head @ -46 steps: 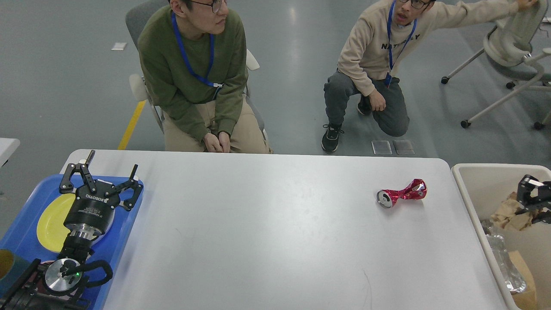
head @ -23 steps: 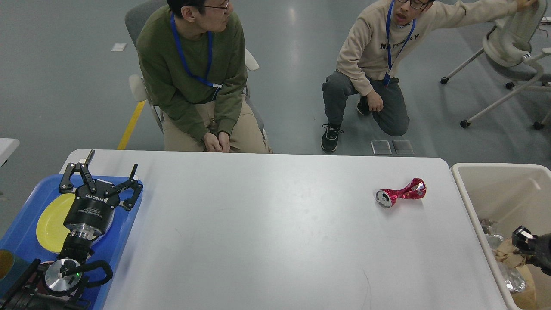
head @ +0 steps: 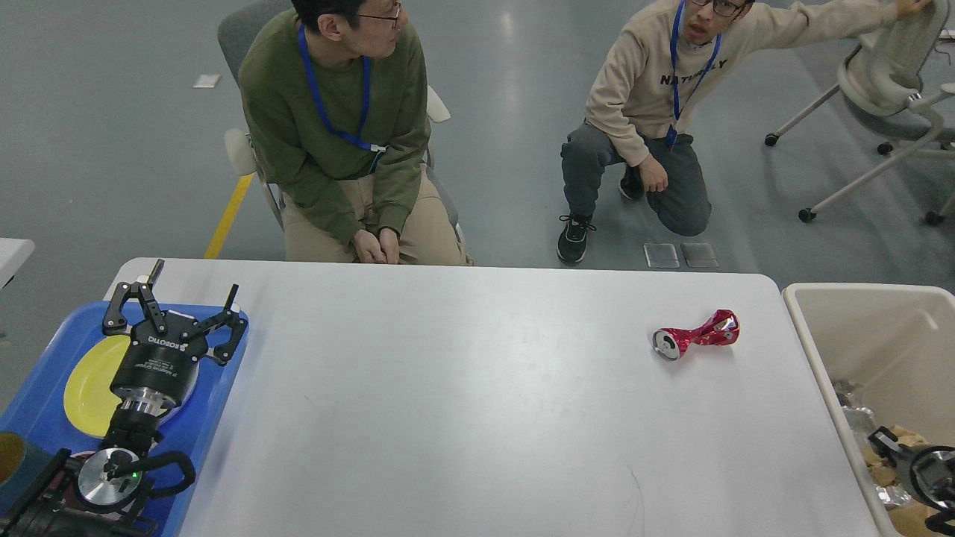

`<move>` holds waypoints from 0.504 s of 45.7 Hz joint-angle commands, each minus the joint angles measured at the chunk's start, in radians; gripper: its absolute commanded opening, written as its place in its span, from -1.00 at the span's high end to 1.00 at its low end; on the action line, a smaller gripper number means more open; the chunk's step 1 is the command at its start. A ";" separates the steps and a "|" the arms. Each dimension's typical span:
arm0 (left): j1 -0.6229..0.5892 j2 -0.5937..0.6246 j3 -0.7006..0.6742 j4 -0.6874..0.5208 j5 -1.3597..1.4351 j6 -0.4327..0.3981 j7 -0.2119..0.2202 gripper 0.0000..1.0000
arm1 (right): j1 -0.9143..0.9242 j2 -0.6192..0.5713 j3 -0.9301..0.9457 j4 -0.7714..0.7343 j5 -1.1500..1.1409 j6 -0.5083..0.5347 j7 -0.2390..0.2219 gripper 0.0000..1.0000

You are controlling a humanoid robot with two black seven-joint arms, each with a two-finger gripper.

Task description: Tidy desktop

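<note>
- The desktop (head: 462,403) is the white table top that fills the middle of the head view, between a blue tray on its left and a beige bin on its right.
- A crushed red can (head: 695,335) lies on its side on the desktop, toward the far right corner, near the bin but apart from it.
- The rest of the desktop surface shows only a few faint scuffs.
- The tray (head: 45,406) sits at the left end of the desktop and holds a yellow plate (head: 86,388).
- The left gripper (head: 174,317) hangs over the tray's far right part, above the plate, with its two fingers spread wide and nothing between them.
- The bin (head: 858,328) stands just beside the right edge of the desktop, with crumpled brown paper and clear plastic in its near part.
- The right gripper (head: 921,470) shows at the lower right corner, over the bin's near part; it is seen small and dark, so I cannot tell whether its fingers are apart or together.
- Beyond the far edge, a man in green (head: 336,127) sits on a chair and a man in beige (head: 664,97) crouches on the grey floor.
</note>
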 commanded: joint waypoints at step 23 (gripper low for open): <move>0.000 0.000 0.000 0.000 0.000 0.000 0.000 -0.93 | -0.061 0.019 0.058 -0.004 0.001 -0.208 -0.012 0.10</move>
